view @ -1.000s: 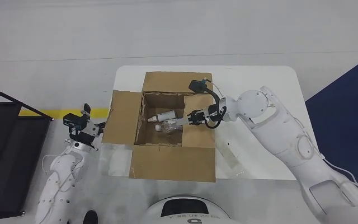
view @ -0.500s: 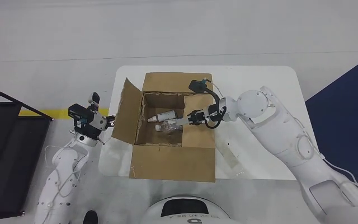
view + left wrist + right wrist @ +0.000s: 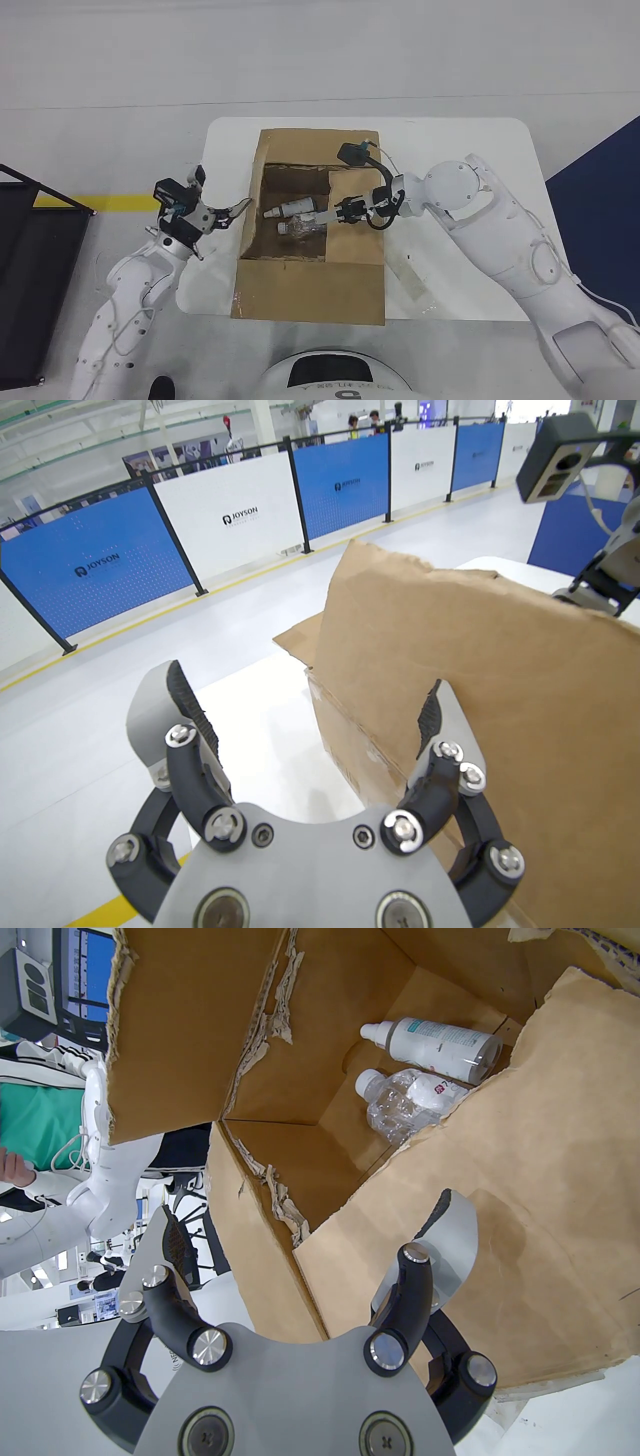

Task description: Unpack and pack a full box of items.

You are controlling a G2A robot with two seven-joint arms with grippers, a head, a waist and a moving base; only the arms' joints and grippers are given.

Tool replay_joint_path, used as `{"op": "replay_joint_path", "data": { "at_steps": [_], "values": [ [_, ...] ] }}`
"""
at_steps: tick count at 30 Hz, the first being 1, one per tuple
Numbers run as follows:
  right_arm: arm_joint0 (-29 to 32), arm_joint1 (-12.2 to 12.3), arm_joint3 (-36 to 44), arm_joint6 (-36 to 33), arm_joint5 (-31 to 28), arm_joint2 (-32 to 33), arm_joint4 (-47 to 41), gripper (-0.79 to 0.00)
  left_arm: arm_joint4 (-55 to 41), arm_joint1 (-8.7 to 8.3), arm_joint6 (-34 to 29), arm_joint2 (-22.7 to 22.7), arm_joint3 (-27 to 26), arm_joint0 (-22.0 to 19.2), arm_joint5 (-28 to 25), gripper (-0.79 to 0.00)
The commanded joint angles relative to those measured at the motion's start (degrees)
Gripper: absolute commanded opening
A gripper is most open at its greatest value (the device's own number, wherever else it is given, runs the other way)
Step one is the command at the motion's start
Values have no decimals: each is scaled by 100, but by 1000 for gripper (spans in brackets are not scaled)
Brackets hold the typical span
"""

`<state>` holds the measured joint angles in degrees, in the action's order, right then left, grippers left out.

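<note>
**Box** (image 3: 285,247): brown corrugated cardboard, open at the top, edges ragged and torn. It stands mid-counter (image 3: 470,150), a smooth white surface with rounded corners.
- **Near flap** (image 3: 310,290): folded out flat.
- **Left flap** (image 3: 450,640): standing upright.
- **Right flap** (image 3: 500,1228): lying partly over the box's opening.
- **Left end effector** (image 3: 305,685): at the box's left side, fingers spread wide, nothing gripped. One ribbed black pad (image 3: 430,715) rests against the upright flap.
- **Right end effector** (image 3: 310,1213): over the right flap's inner edge, fingers wide apart, empty.
- **Contents, on the box floor:**
  - Crumpled clear plastic bottle (image 3: 400,1108), white cap, on its side.
  - Smooth white cylindrical bottle (image 3: 435,1048) just beyond it, also on its side.
- **Far flap** (image 3: 315,147): folded outward.
</note>
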<state>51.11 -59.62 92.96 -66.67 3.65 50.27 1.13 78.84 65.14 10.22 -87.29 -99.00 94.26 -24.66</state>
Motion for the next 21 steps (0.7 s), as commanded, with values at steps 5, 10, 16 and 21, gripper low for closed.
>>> {"op": "replay_joint_path", "data": {
  "at_steps": [5,10,16,21],
  "values": [
    [0,0,0,0,0,0,0,0,48,-6,-612,177,-36,-165,-200,0],
    [0,0,0,0,0,0,0,0,79,-15,-887,240,-137,-222,-270,0],
    [0,0,0,0,0,0,0,0,219,-14,-1254,347,-193,-307,-152,0],
    [0,0,0,0,0,0,0,0,324,-7,-1677,502,-153,-437,-82,0]
  ]
}}
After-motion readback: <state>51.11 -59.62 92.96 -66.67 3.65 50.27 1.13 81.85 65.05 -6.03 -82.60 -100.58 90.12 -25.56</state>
